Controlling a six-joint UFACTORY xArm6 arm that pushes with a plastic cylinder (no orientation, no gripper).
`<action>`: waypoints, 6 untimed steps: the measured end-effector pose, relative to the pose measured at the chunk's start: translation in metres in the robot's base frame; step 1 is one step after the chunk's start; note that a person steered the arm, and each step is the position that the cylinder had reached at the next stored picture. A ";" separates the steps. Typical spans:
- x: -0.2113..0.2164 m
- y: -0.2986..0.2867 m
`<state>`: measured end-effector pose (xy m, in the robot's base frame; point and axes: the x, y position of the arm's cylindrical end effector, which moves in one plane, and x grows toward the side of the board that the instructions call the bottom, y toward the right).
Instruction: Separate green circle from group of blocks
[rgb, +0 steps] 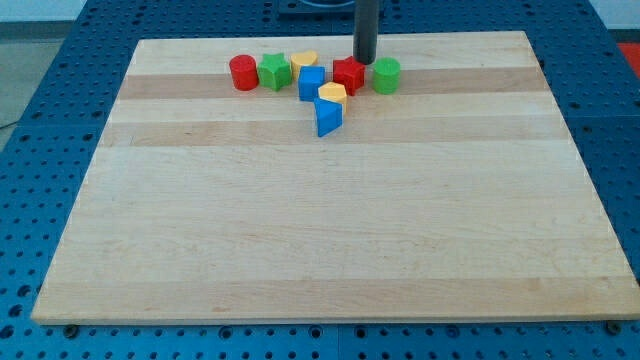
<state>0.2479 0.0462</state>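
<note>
1. While my tip (366, 60) stands near the board's top edge, it sits just above the narrow gap between the red star block (349, 76) and the green circle (386, 75); whether it touches either I cannot tell.
2. No fingers exist on this rig, so there is nothing to open, close or grip: only a straight dark rod that pushes.
3. From my tip, the green circle lies just down and to the view's right, at the right end of the cluster, a sliver of bare wooden board (330, 230) showing between it and the red star block.
4. Further to my tip's left are the blue cube (311, 83), the yellow blocks (305, 60) (332, 93), the green block (273, 72) and the red cylinder (242, 72); the blue wedge-like block (328, 116) sits below and left.
5. Risk, as I judge it: driving down through so tight a gap could clip the red star block and drag it along with the circle.
6. An off-centre push could also let the round block roll off my tip, or slide it back against the group.
</note>
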 end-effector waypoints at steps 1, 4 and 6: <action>0.050 0.000; 0.013 0.003; 0.091 -0.018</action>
